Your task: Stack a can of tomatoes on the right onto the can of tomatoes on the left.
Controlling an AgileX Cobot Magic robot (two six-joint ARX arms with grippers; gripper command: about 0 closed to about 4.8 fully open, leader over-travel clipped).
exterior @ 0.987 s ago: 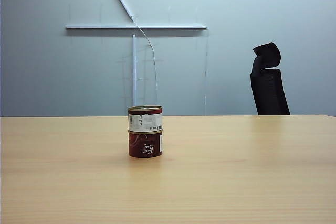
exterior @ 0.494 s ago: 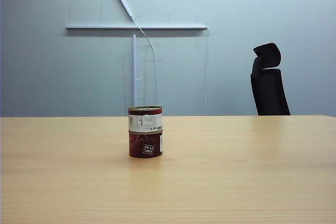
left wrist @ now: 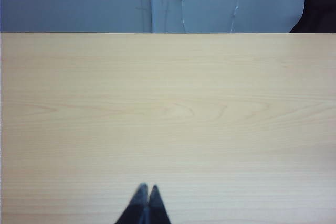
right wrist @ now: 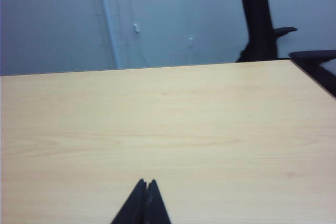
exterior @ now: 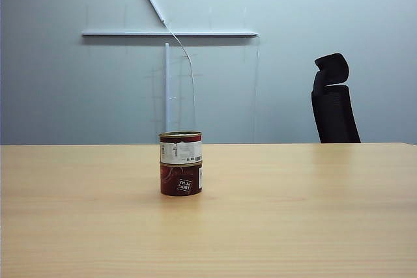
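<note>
Two grippers sit nearest us, each seen only in its own wrist view: the left gripper (left wrist: 146, 188) and the right gripper (right wrist: 146, 183), both with jaws pressed together and holding nothing, low over bare table (exterior: 293, 213). Farther out we see the top can (exterior: 180, 148) standing upright on the bottom can (exterior: 180, 180) (edges lined up), left of the table's middle. Beyond stands a black chair (exterior: 333, 99) by the wall.

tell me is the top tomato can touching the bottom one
Touching. The exterior view shows the top can sitting squarely on the bottom can, rims meeting with no gap.
</note>
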